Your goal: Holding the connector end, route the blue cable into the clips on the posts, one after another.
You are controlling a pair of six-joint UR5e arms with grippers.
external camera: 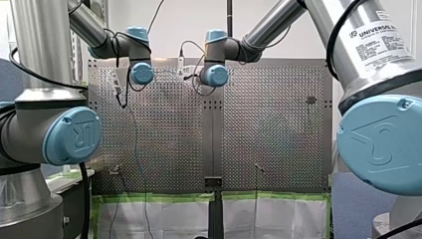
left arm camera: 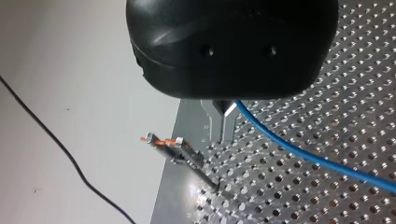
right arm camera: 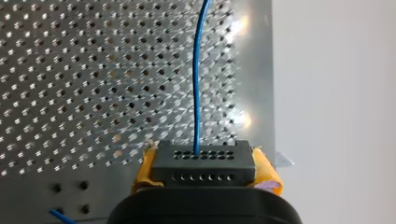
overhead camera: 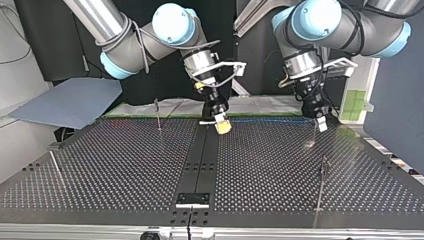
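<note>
Now, my right tool (overhead camera: 220,126) is clenched on the connector (right arm camera: 203,165): in the right wrist view the black block sits squarely between the yellow pads (right arm camera: 267,175). The blue cable (right arm camera: 197,84) leaves its face and runs straight ahead over the counter (overhead camera: 125,165). My left tool (left arm camera: 224,122) looks closed around that same cable further along. In the left wrist view the blue line comes out at the metal fingertips and trails off to one side. In the top view the cable stretches between the two tools along the far edge of the counter, low and fairly straight.

The nearest post (left arm camera: 194,163) stands just beside my left tool, its clip (left arm camera: 166,141) marked in orange, and the cable is apart from it. As far as I can see no clip holds the cable, so I judge the routing is at its very start.

The main risk is tension. With both tools gripping one short span, any spreading of the arms could drag the wire out of the connector or pull it through my left tool. The clip is small and the post thin, so a slightly high or sideways approach could lay the cable over the clip rather than into it. My left tool could also nudge the post and bend it. Too much slack would be no better, since the cable could sag onto the counter and miss the clip's mouth.
</note>
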